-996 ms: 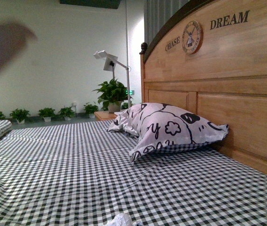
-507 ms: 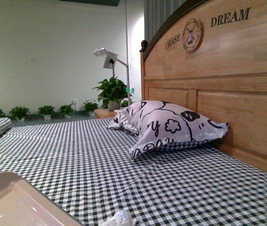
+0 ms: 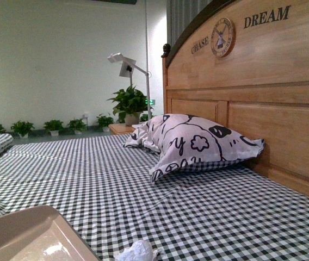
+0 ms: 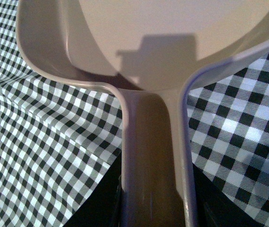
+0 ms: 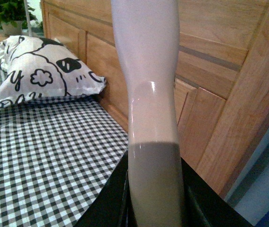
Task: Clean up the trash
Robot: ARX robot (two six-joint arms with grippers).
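Beige plastic sets the step: the dustpan [image 3: 29, 236] is low at the gingham sheet [image 3: 225, 217], being lined up to scoop. The crumpled tissue wad [image 3: 138, 253] lies on the sheet, well nearer the robot than the pillow [image 3: 198, 144], with the pan further left. The left gripper [image 4: 156, 213] is clamped on the dustpan's handle, arm low and reaching forward. The right gripper [image 5: 156, 203] clasps a glossy tool handle [image 5: 146, 71] whose head is out of view. The next move is probably to sweep the wad into the pan's mouth.

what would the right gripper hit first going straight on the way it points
The right gripper would probably reach the headboard first, led by the handle it holds; depth unclear.
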